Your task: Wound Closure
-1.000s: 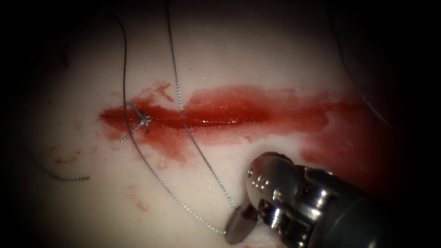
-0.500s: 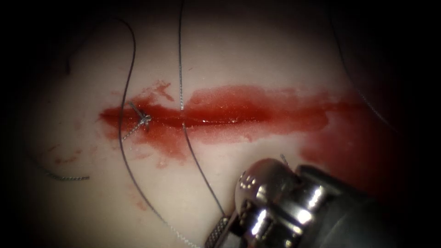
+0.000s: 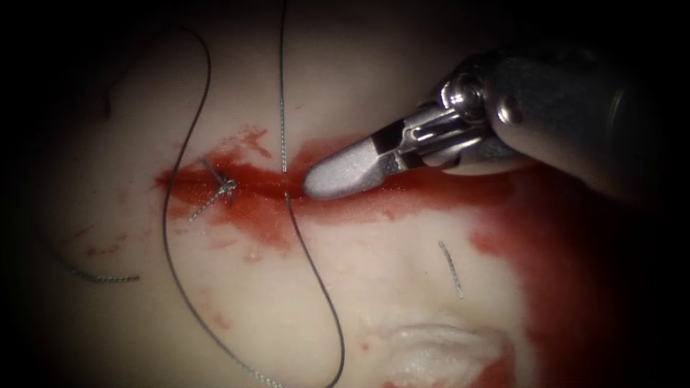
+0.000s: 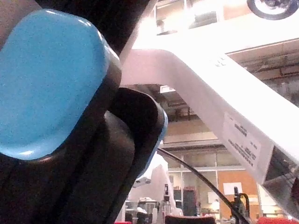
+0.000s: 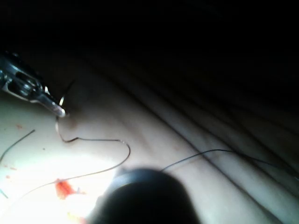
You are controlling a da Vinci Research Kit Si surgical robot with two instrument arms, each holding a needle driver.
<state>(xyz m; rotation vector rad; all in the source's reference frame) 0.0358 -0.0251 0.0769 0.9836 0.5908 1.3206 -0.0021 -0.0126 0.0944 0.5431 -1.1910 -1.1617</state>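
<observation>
A black cable [image 4: 205,183] crosses an orange wall panel [image 4: 243,179].

We saw the right tool [image 3: 338,178] lying over the cut [image 3: 251,188], just right of the thread [image 3: 284,144] crossing it; a knot [image 3: 224,188] sat farther left on the tissue [image 3: 345,273].

I work in a robotics research lab: behind my left arm a white robot arm [image 4: 224,88] bearing a printed label [image 4: 243,140] crosses a hall with glass partitions [image 4: 201,186], notice boards [image 4: 233,179] and ceiling lights [image 4: 273,7].
</observation>
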